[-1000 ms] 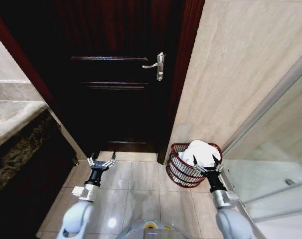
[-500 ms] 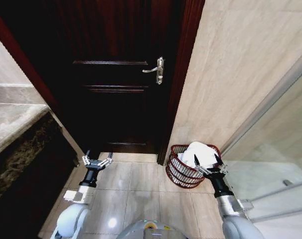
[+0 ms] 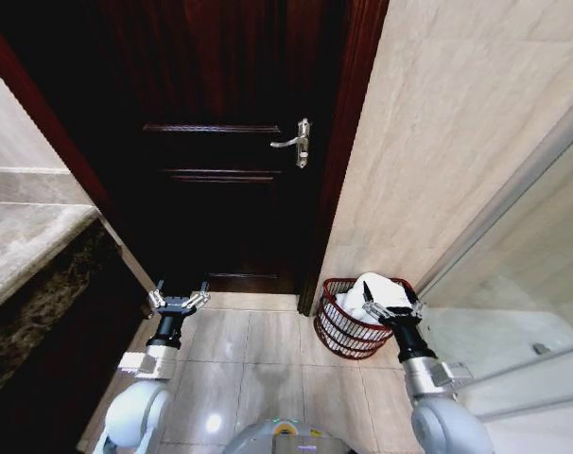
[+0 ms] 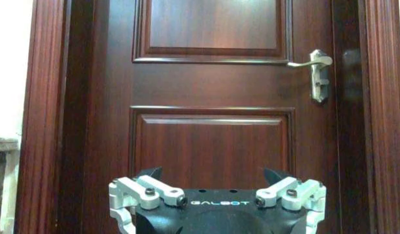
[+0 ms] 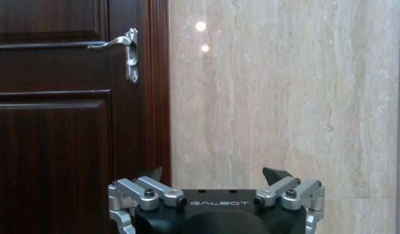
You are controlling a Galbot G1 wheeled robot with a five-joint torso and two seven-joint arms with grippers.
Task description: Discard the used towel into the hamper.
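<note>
The hamper [image 3: 336, 331], a small dark red wire basket, stands on the tiled floor in the corner between the door frame and the beige wall. A white towel [image 3: 386, 287] is heaped inside it, rising above the rim. My right gripper [image 3: 389, 305] hovers open over the hamper's near side, empty, with the towel just beyond its fingertips. In the right wrist view the right gripper [image 5: 216, 176] faces the wall and door edge. My left gripper [image 3: 178, 301] is open and empty, low before the door. The left gripper [image 4: 213, 176] looks straight at the door panels.
A dark wooden door [image 3: 230, 189] with a silver lever handle [image 3: 294, 142] is shut straight ahead. A marble counter [image 3: 22, 255] over a dark cabinet runs along the left. A glass shower panel [image 3: 513, 312] borders the right. Tiled floor [image 3: 258, 350] lies between the arms.
The head camera has shifted, so the door sits slightly lower in the picture. Both arms have risen a little, still open. The towel stays in the hamper.
</note>
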